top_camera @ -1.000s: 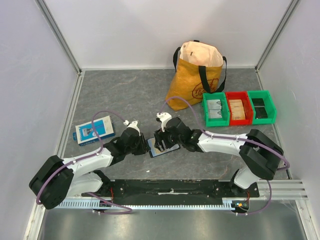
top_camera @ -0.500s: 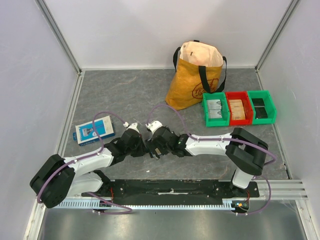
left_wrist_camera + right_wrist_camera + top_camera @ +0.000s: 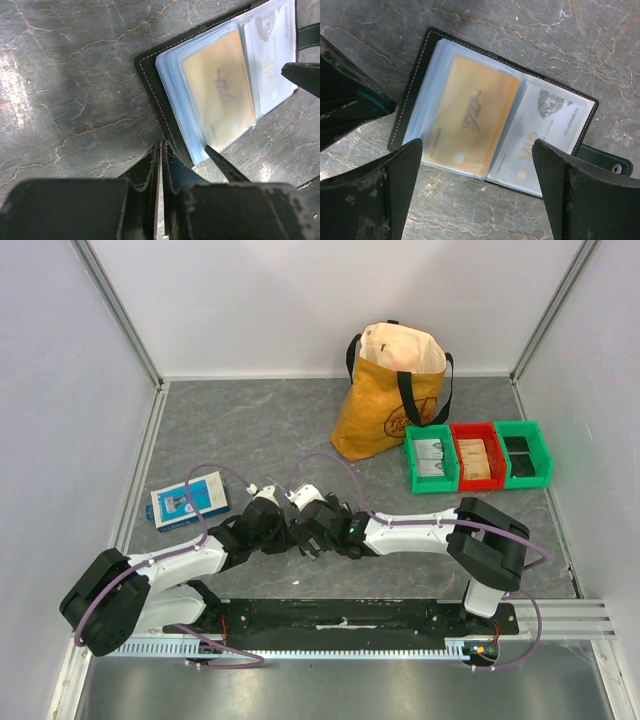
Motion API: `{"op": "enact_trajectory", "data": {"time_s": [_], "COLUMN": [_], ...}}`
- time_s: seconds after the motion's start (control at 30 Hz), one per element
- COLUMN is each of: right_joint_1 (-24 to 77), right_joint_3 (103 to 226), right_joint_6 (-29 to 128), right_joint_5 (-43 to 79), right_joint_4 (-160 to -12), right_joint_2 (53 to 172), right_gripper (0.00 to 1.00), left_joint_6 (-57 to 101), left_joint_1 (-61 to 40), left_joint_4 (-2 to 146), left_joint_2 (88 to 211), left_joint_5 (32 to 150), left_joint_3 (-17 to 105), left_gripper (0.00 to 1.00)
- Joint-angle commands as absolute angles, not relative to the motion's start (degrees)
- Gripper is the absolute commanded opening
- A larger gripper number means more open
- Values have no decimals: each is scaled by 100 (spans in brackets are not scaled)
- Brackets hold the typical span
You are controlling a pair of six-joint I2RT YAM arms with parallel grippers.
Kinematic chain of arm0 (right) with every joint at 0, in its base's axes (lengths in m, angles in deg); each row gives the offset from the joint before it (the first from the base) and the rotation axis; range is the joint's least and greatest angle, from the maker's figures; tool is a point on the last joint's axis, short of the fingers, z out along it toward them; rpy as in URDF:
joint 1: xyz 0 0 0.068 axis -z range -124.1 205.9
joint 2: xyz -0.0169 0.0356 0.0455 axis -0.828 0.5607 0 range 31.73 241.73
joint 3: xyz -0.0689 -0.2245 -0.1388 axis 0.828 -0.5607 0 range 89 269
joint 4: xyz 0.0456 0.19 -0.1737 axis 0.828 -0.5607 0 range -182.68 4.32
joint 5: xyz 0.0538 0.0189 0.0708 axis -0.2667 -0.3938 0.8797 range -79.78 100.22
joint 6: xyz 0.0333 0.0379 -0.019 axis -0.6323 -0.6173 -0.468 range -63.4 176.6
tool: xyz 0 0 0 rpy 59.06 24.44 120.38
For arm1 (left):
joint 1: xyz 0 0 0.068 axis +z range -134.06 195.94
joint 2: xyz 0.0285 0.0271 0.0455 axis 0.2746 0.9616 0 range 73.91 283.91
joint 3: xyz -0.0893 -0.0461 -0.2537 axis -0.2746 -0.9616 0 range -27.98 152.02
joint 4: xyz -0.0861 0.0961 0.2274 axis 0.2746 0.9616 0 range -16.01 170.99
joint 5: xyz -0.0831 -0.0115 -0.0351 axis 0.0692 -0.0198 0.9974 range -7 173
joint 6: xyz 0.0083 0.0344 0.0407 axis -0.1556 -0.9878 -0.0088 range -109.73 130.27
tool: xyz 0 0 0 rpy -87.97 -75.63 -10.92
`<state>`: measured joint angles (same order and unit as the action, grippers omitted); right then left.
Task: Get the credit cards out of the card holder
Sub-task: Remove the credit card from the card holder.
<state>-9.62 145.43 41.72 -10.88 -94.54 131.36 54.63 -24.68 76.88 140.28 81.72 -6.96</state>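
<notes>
Lying open and flat on the grey marbled table (image 3: 250, 430), the card holder (image 3: 409, 107) sits toward 6 o'clock of the table in the overhead view. It is close to the arm bases and almost wholly hidden there under the two wrists that meet above it. The right wrist camera shows both pages plainly. The orange card (image 3: 472, 120) sits in a clear sleeve on the 9 o'clock page, and a pale card (image 3: 540, 135) printed VIP fills the 3 o'clock page. A closing tab (image 3: 612, 165) with a silver stud juts out at the 4 o'clock corner. Both cards are inside the holder.

The right gripper (image 3: 477, 150) is spread wide, one finger at 7 o'clock and the other at 5 o'clock of its view. It straddles the holder's near long edge and grips nothing. The left gripper (image 3: 161, 150) has its fingers pressed together with only a hairline gap and nothing between them. Its tips reach the black cover's edge on the orange card's side; whether they press on the leather I cannot tell.

From the holder, a blue-and-white flat box (image 3: 188, 498) lies at 9 o'clock, well apart. A yellow tote bag (image 3: 390, 390) stands at 1 o'clock. At 2 o'clock a green bin (image 3: 432, 462), a red bin (image 3: 477, 458) and a second green bin (image 3: 524, 455) stand side by side.
</notes>
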Motion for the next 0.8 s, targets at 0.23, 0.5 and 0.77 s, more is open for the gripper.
{"op": "enact_trajectory", "data": {"time_s": [0.23, 0.5, 0.77], "right_joint_1": [-1344, -1494, -1485], "right_joint_3": [15114, 15264, 15255], "right_joint_6": [4359, 4394, 4508], "right_joint_5": [-2132, -2993, -3846], "right_joint_4": [-9965, -10290, -10510], "right_joint_2": [13464, 13324, 13140], "right_gripper": [98, 98, 98], "left_joint_6": [5571, 5579, 5571], "left_joint_1": [-2476, -2467, -2467], "left_joint_4": [7662, 7662, 7680], "left_joint_2": [14053, 14053, 14009], "left_joint_5": [8107, 8098, 8115], "left_joint_3": [-794, -794, -776], "left_gripper": [9, 8, 7]}}
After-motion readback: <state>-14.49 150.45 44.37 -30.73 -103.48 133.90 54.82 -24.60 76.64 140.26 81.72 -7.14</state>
